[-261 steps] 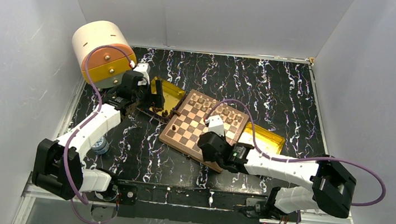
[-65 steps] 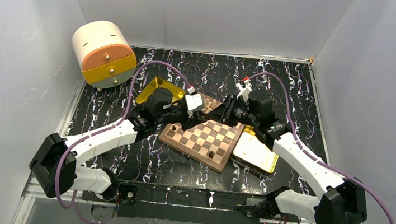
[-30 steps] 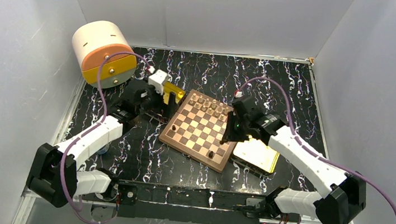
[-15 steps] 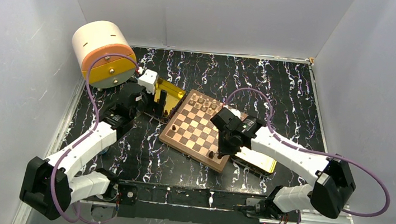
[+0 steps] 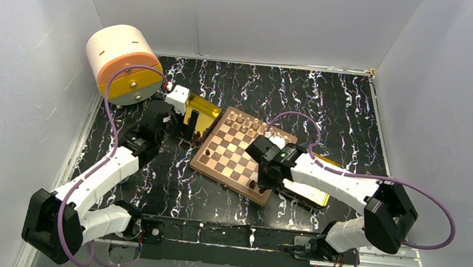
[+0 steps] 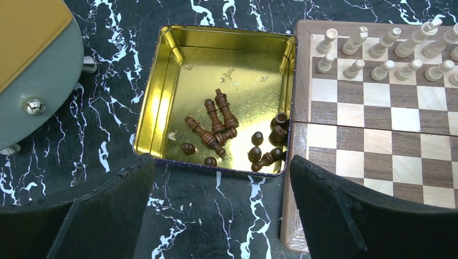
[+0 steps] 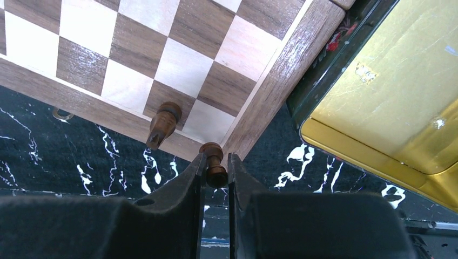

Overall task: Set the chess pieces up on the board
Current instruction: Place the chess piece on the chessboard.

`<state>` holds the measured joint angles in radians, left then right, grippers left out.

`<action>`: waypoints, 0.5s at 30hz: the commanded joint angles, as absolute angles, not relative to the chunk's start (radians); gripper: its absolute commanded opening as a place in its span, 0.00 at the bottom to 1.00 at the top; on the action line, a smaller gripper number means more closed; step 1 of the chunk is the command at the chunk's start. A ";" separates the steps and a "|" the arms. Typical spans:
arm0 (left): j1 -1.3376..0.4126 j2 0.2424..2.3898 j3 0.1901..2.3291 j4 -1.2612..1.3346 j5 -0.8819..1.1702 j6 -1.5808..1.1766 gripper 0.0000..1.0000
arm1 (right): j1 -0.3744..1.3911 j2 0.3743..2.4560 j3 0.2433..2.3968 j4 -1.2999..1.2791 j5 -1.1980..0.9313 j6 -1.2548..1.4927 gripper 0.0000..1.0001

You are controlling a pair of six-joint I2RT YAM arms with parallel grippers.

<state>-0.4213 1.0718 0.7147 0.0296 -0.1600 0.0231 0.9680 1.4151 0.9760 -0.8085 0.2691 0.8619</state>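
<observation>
Right claw (image 7: 216, 160) grips a small dark-brown wooden chess piece (image 7: 211, 151). Centre it upright over its square on the checkered wooden board (image 7: 281, 81), then release gently. Left claw (image 6: 221, 213) gapes wide, empty.

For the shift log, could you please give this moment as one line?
left tool: open above dark pieces in gold tray | right tool: shut on dark piece at board corner

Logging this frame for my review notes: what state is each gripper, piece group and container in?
Left gripper: open, above the gold tray.
Right gripper: shut on a dark piece at the board corner.
Light pieces: upright in two rows on the board.
Loose dark pieces: in the tray, several lying flat.
Another dark piece: upright on the board's edge row.
</observation>
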 commanded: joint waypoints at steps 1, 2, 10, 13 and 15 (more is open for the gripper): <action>-0.425 1.044 0.724 0.030 -0.187 0.036 0.93 | 0.975 1.427 0.968 -0.787 0.331 0.897 0.15; -0.426 1.041 0.723 0.028 -0.186 0.036 0.93 | 0.974 1.431 0.964 -0.785 0.336 0.897 0.15; -0.428 1.039 0.718 0.035 -0.175 0.036 0.93 | 0.975 1.462 0.964 -0.767 0.346 0.899 0.15; -0.428 1.041 0.718 0.035 -0.175 0.038 0.93 | 0.974 1.463 0.963 -0.765 0.347 0.902 0.15; -0.428 1.042 0.719 0.036 -0.174 0.038 0.93 | 0.975 1.463 0.963 -0.764 0.348 0.903 0.15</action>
<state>-0.4229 1.0660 0.7147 0.0280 -0.1661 0.0277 0.9703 1.4563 0.9657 -0.7761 0.3161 0.8845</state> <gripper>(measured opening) 0.928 0.251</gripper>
